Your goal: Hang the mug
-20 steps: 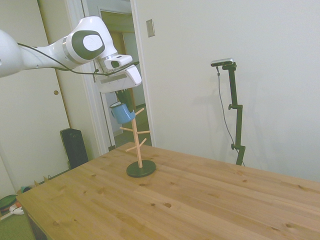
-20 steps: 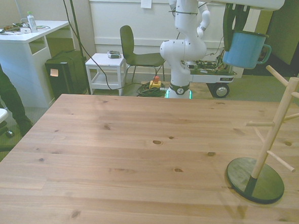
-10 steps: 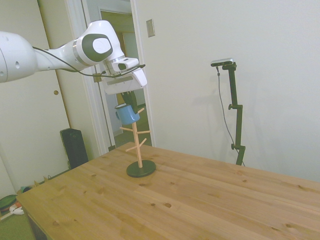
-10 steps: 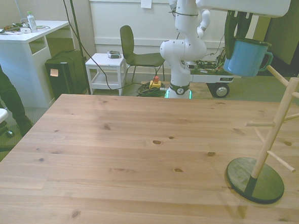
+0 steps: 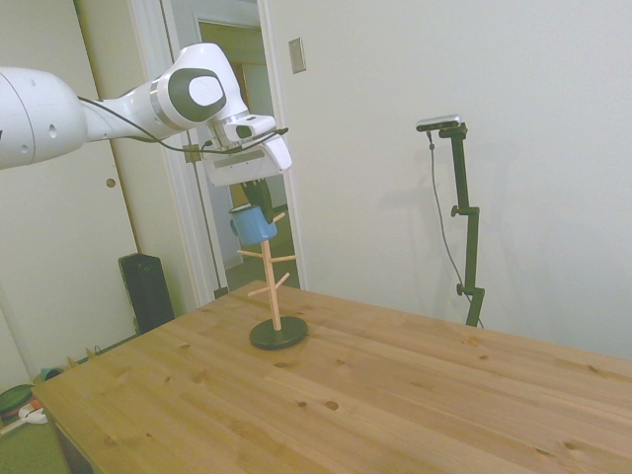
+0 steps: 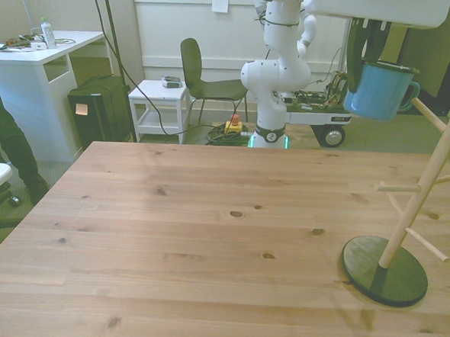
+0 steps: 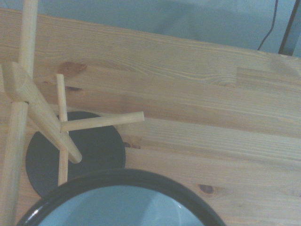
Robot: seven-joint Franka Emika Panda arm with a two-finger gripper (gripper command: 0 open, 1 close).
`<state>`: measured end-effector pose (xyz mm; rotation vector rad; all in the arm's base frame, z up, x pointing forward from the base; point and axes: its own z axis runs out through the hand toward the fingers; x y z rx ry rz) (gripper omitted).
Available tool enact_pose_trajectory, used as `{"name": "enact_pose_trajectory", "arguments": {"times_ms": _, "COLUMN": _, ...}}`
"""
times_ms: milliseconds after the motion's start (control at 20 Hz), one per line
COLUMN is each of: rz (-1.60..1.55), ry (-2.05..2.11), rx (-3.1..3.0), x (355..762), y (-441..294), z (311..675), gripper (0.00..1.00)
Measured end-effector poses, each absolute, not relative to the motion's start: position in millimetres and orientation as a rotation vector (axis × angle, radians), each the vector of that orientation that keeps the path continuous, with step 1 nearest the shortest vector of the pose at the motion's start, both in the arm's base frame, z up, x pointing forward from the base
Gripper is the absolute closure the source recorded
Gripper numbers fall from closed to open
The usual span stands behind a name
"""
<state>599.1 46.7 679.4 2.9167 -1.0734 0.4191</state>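
Tool: the tool [image 6: 367, 51] hangs high above the desk [image 6: 205, 236], its dark fingers closed on the rim of the mug [image 6: 379, 92], one inside and one outside as far as the front view shows.
Mug: carried upright in the air, just beside the top peg [image 6: 430, 116] of the wooden mug tree [image 6: 411, 199], with its small loop handle [image 6: 410, 92] turned toward that peg (presumably so the loop can slide over the tip).
Grip reason: held by the rim on the side away from the handle, which leaves the loop free to take the peg.
Mug tree: stands on a dark round base [image 6: 385, 268] near the desk's edge at the front view's right; the pegs slant upward, which should keep a hung mug from sliding off.
Wrist view: the mug's dark rim [image 7: 122, 181] sits above the base [image 7: 96, 150] and pegs.
Open room: bare desk spreads to the front view's left; nothing crowds the tree.
Judgement: the handle looks close to the peg tip but not yet threaded.
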Motion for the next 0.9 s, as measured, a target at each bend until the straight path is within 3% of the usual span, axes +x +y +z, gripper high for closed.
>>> {"name": "enact_pose_trajectory", "arguments": {"times_ms": 900, "rz": 0.392, "ry": -1.07, "rx": 2.913, "x": 600.8, "y": 46.9, "z": 669.9, "gripper": 1.0}}
